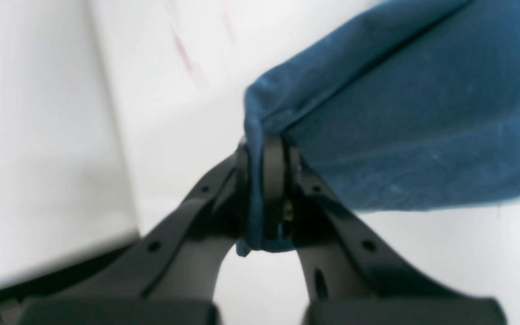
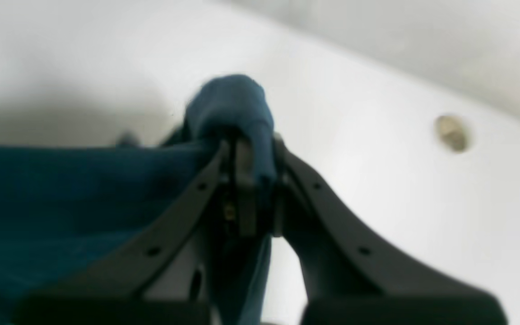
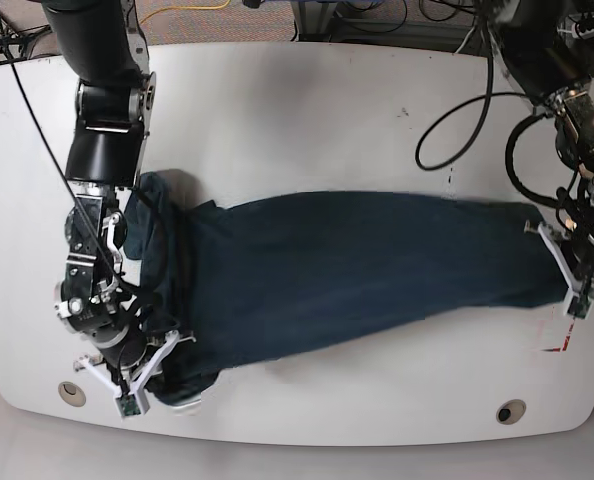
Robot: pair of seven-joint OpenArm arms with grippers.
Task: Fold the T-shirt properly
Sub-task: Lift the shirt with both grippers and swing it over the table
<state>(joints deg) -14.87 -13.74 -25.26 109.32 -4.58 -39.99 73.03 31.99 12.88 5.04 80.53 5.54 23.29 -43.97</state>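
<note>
Grippers, our left gripper (image 3: 574, 296) and right gripper (image 3: 155, 372), pinch opposite ends of the T-shirt (image 3: 347, 270), stretched lengthwise between us.

I can't read any text, label, brand or number from my feeds. The T-shirt (image 3: 357, 270) is plain with no print, and the white table (image 3: 307, 110) carries only faint reddish marks that spell nothing I can make out.
</note>
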